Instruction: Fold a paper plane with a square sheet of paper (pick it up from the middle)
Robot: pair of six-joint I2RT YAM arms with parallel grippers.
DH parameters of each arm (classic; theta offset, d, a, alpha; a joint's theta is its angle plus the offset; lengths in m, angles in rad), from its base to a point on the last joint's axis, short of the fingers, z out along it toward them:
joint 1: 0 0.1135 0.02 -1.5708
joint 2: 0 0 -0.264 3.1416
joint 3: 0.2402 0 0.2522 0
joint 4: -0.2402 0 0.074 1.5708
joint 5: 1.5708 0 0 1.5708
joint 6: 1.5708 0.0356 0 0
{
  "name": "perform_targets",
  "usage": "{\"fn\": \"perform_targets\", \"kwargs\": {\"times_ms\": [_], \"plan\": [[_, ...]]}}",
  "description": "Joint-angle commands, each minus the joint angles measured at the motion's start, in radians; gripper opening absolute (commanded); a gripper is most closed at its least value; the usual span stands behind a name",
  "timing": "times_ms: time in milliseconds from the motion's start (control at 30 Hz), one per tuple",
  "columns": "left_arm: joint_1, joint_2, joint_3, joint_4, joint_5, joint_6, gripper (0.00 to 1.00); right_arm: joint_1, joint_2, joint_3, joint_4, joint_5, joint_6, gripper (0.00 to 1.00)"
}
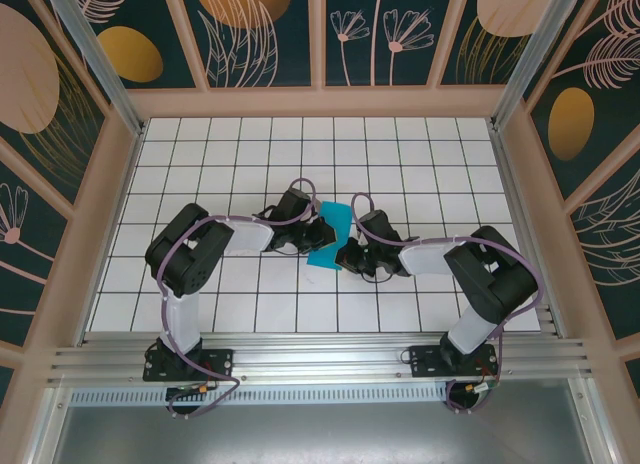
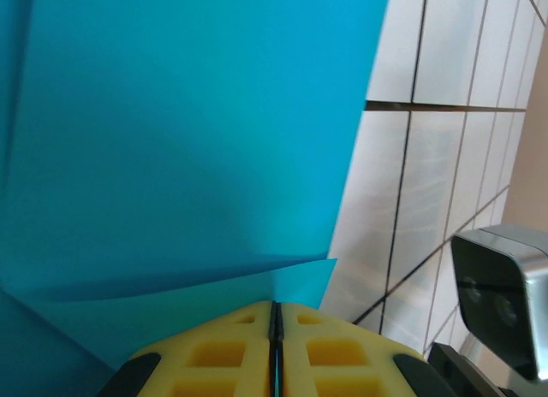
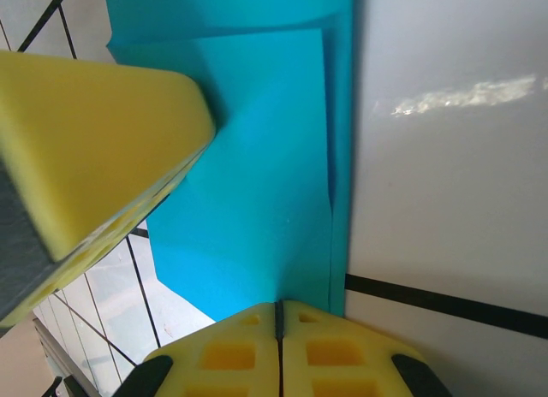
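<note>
Left gripper, yellow-tipped, is part open at an edge of the thin teal-blue sheet of paper, which is sitting at frame centre over the white gridded table. The paper is showing smooth, matte, overlapping flaps with crisp creases. No dart shape yet, so I judge the folding partway. Right gripper is pinching the sheet's edge.

The top camera sits above and behind the arm bases and looks steeply down, from far off, on the whole tiled surface. Each wrist camera looks out along its own yellow fingers, very close to the paper. All three views share that paper and the tiles beside it. The left wrist view also catches the right wrist camera.
</note>
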Motion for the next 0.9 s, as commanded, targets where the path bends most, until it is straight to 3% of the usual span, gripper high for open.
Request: {"fn": "perform_targets", "kwargs": {"times_ms": [0, 267, 867], "plan": [[-0.007, 0.02, -0.003, -0.035, -0.082, 0.039, 0.14, -0.005, 0.027, -0.037, -0.117, 0.064, 0.01, 0.08], [0.01, 0.019, -0.01, -0.023, -0.174, 0.065, 0.15, -0.001, 0.028, -0.034, -0.171, 0.089, -0.003, 0.01], [0.08, 0.004, -0.021, -0.006, -0.198, 0.086, 0.18, 0.008, 0.021, -0.031, -0.201, 0.1, -0.006, 0.0]]}}
